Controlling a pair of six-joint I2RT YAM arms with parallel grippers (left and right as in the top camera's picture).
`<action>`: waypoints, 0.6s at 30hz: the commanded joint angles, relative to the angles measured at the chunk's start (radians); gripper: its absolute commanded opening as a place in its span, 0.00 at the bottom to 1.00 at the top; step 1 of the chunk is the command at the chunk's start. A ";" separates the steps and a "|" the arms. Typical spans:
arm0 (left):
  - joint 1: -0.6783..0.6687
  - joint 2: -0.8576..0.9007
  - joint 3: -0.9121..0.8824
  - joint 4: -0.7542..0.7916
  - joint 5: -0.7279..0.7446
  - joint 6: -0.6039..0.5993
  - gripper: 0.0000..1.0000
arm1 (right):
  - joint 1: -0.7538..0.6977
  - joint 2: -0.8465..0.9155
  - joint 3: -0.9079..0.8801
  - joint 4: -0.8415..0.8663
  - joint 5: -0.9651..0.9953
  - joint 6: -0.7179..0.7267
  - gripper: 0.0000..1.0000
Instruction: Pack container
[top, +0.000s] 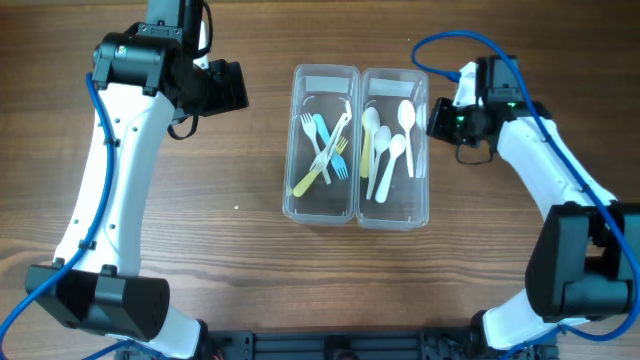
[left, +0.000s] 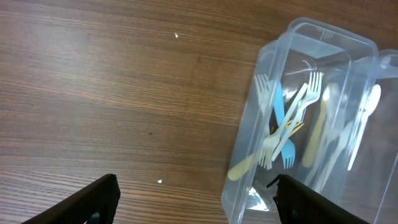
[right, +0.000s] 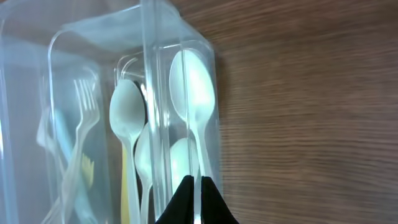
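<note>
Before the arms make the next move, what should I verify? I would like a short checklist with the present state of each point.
1. Left gripper open, holding nothing: ok.
2. Right gripper shut; whether it pinches a spoon handle: cannot tell.
3. Forks all inside the container, in the tub on the left arm's side: ok.
4. Spoons all inside the other tub: ok.
5. No cutlery lying loose on the table in the overhead view: ok.

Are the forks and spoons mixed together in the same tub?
No, the forks lie in one tub of the container and the spoons in the other.
</note>
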 joint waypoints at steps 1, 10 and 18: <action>0.003 0.001 0.006 -0.004 -0.009 -0.002 0.83 | 0.026 0.012 -0.009 0.017 -0.025 -0.002 0.04; 0.003 0.001 0.006 -0.018 -0.009 -0.002 0.85 | 0.027 0.012 -0.009 0.040 -0.091 -0.056 0.04; 0.003 0.000 0.006 -0.041 -0.024 0.106 1.00 | -0.033 -0.048 0.058 0.044 0.050 -0.241 0.04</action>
